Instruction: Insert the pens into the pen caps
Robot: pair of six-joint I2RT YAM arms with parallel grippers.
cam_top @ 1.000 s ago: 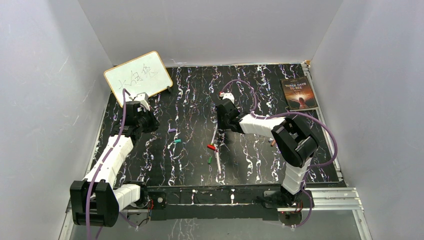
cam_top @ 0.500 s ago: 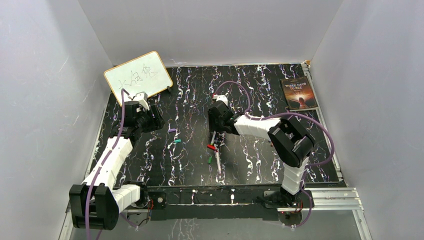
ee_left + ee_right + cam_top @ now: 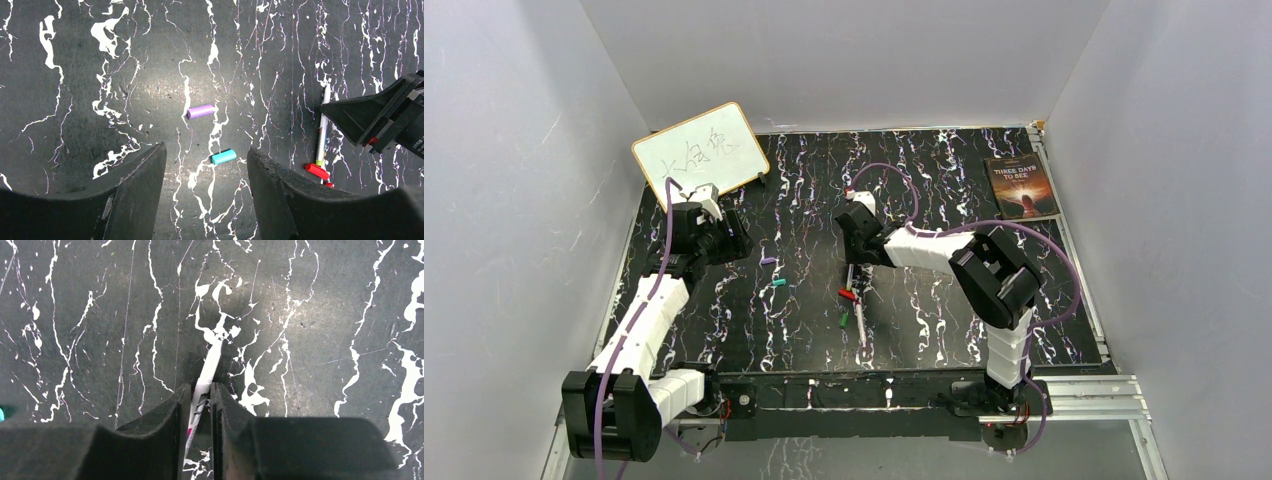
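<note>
In the right wrist view a white-barrelled pen [image 3: 209, 365] runs between the fingers of my right gripper [image 3: 201, 386], which is shut on it just above the table. From above, that gripper [image 3: 854, 258] sits mid-table over the pen [image 3: 852, 276]. A red cap [image 3: 847, 295], a green cap [image 3: 844, 320] and a second pen [image 3: 861, 325] lie just in front of it. My left gripper [image 3: 206, 150] is open and holds nothing. It hovers to the left of the teal cap [image 3: 223, 156], with the purple cap [image 3: 201, 111] just beyond. A green-tipped pen [image 3: 322, 132] and the red cap [image 3: 317, 171] lie to its right.
A whiteboard with writing [image 3: 701, 150] leans at the back left, close behind the left arm. A dark book [image 3: 1021, 185] lies at the back right. A small reddish item [image 3: 969, 285] lies beside the right arm's forearm. White walls enclose the table on three sides.
The left gripper has opened from shut. The right gripper moved left and slightly nearer over the pen, opened wide, then closed round the barrel.
</note>
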